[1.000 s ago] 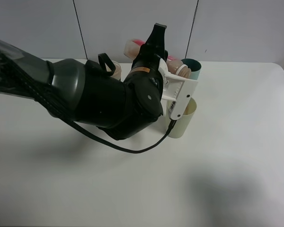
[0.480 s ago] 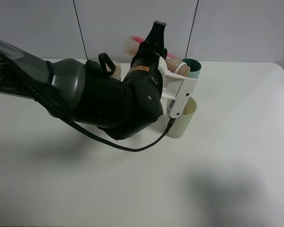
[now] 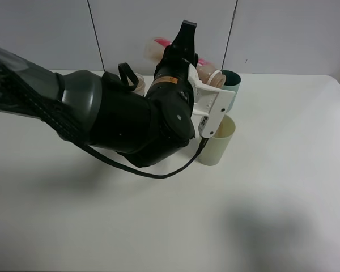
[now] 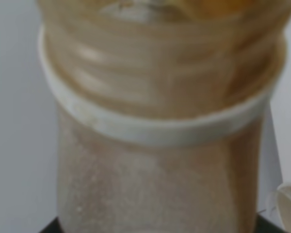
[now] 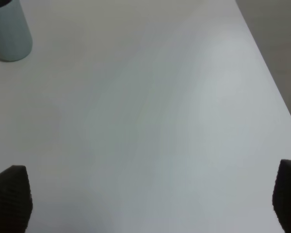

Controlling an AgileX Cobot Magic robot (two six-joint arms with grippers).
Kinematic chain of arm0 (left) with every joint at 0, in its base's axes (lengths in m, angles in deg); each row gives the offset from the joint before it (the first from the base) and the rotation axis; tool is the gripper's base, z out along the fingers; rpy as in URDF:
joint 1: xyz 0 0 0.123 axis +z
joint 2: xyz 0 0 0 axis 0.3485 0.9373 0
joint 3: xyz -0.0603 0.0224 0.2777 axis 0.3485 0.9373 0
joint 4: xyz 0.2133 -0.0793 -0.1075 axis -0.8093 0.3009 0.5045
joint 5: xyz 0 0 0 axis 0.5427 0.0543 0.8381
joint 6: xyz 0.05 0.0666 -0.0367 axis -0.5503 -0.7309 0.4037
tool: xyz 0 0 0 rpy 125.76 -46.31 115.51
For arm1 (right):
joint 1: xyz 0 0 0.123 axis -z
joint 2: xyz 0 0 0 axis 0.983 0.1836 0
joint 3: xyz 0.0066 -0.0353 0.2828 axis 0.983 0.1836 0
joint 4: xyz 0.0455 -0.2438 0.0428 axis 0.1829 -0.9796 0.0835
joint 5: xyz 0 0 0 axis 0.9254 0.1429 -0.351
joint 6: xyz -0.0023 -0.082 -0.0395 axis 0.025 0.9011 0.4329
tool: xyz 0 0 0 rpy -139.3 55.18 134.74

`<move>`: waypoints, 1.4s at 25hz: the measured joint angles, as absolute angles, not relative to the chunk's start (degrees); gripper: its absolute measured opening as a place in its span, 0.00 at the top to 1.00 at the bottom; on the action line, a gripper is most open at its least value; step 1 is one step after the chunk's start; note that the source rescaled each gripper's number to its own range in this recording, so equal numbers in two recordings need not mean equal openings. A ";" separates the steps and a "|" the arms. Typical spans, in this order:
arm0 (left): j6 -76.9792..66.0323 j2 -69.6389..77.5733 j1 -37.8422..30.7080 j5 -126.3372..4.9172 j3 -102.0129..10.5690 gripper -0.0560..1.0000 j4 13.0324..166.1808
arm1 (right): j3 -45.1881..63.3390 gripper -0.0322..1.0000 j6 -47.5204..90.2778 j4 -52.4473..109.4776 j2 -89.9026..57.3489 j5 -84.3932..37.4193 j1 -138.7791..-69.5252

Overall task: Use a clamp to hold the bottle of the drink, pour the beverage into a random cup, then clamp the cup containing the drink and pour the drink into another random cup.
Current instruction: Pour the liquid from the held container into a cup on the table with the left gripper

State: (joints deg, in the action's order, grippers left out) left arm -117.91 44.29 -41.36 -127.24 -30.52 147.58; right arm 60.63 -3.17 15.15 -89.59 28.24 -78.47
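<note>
Exterior high: my left gripper (image 3: 182, 45) is clamped on the bottle (image 3: 208, 72), which is tilted behind the yellow-green tumbler (image 3: 218, 146), beside the teal cup (image 3: 233, 80). Bottle still tipping further.
Left wrist: bottle neck fills frame, contents unclear.
Right wrist: my right gripper (image 5: 149, 199) has jaws apart, idle.

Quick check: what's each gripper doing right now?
Left gripper: closed, holding the bottle, which is tilted above the cups.
Right gripper: open, holding nothing.
</note>
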 joint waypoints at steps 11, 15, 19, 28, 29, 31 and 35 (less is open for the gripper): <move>-118.82 44.29 -41.36 -128.75 -30.52 0.92 147.07 | 60.63 0.00 -3.17 15.15 -89.59 28.24 -78.47; -119.98 44.29 -41.36 -129.27 -30.52 0.92 145.96 | 60.63 0.00 -3.17 15.15 -89.59 28.24 -78.47; -120.36 44.29 -41.36 -129.27 -30.52 0.92 145.56 | 60.63 0.00 -3.17 15.15 -89.59 28.24 -78.47; -121.16 44.29 -41.36 -129.39 -30.53 0.92 143.55 | 60.63 0.00 -3.17 15.15 -89.59 28.24 -78.47; -121.22 44.29 -41.36 -129.39 -30.53 0.92 142.98 | 60.63 0.00 -3.17 15.15 -89.59 28.24 -78.47; -121.28 44.29 -41.36 -129.43 -30.53 0.92 142.05 | 60.63 0.00 -3.17 15.15 -89.59 28.24 -78.47; -121.28 44.29 -41.36 -129.43 -30.53 0.92 140.58 | 60.63 0.00 -3.17 15.15 -89.59 28.24 -78.47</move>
